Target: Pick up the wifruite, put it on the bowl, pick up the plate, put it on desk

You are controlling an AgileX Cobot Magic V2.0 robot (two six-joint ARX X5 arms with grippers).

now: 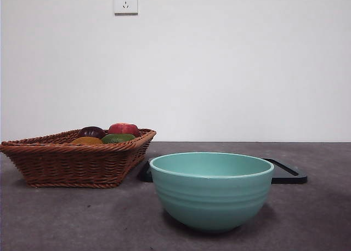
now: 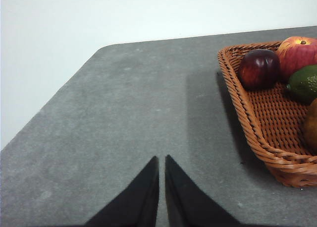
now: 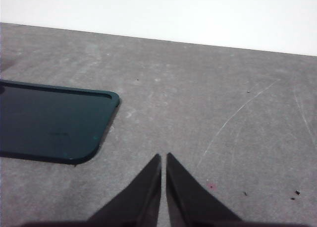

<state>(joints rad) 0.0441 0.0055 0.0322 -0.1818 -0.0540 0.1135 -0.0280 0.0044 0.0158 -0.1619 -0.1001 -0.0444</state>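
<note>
Lying in the basket — wifruite: we see the brownish-orange wifruite in the wicker basket, at its near side, only its top showing above the rim in the front view; in the left wrist view just a sliver of it shows at the picture's edge.
Bowl: the teal-green bowl stands upright on the tabletop, nearest the front camera and beside the basket; we cannot see its floor from this level.
Plate: a flat dark tray-like plate with rounded corners lies on the tabletop behind the bowl, one end sticking out past it.
Other fruit: a red apple-like fruit, a dark purple-red fruit and a green fruit share the basket with the wifruite, packed close together.
Left claw: our left claw is clenched on nothing, its jaws meeting at the tips, hanging over bare tabletop near the basket's outer wall.
Right claw: our right claw is likewise clenched and holds nothing, over bare tabletop just beside the plate's corner.
Wall: a white socket sits high on the pale wall behind.
</note>
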